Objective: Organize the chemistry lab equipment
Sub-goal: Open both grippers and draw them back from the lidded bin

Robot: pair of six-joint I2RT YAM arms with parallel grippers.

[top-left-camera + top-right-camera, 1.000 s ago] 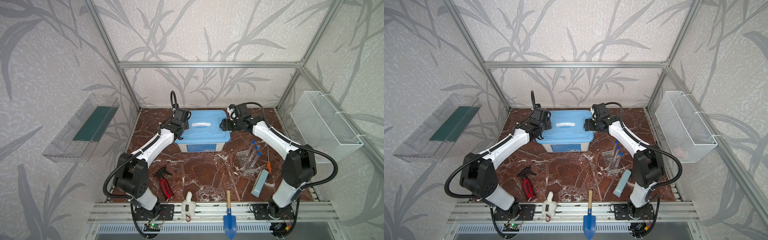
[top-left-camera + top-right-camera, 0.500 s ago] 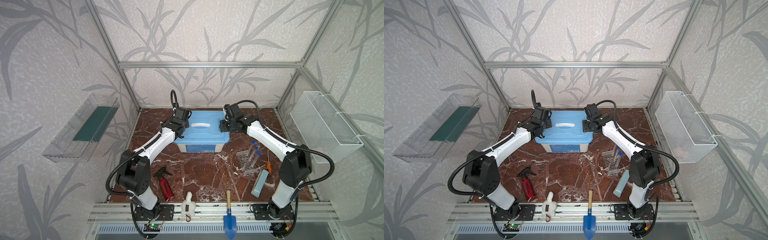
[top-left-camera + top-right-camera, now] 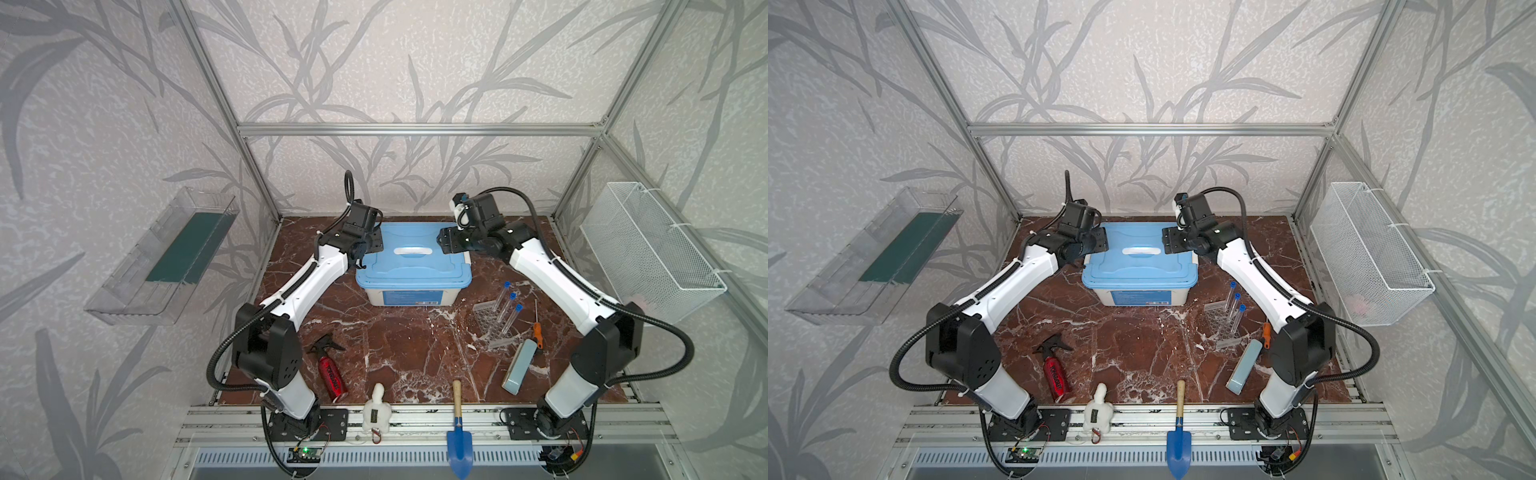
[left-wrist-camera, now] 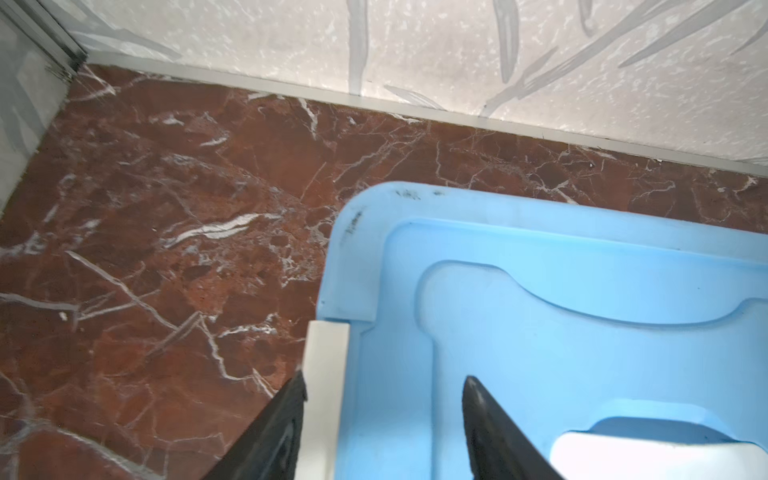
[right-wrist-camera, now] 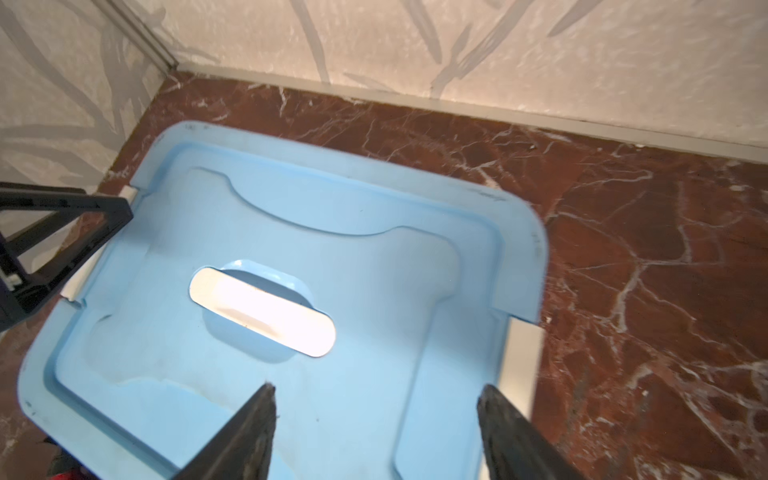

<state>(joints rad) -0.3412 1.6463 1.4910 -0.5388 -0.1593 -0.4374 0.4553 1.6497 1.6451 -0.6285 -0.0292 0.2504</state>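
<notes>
Three long clear tubes with blue caps [image 3: 509,309] [image 3: 1235,309] stand tilted in a clear perforated tube rack [image 3: 492,326] [image 3: 1219,320] on the right of the marble table. Both grippers are far from them, at a blue-lidded storage box [image 3: 411,262] at the back. My left gripper [image 3: 368,249] [image 4: 384,384] is open at the lid's left edge, one finger outside the white latch [image 4: 326,374] and the other over the lid. My right gripper [image 3: 446,243] [image 5: 376,392] is open over the lid's right side, with a white latch [image 5: 521,365] just beyond one finger. Neither holds anything.
Along the front lie a red canister [image 3: 332,374], a white toy figure [image 3: 376,411] and a blue trowel [image 3: 459,428]. A pale blue block [image 3: 519,365] and an orange-handled screwdriver [image 3: 538,328] lie beside the rack. A wire basket [image 3: 648,249] hangs on the right wall and a clear shelf [image 3: 162,257] on the left wall.
My right gripper has risen a little over the lid's right edge. The left gripper has stayed at the lid's left edge.
</notes>
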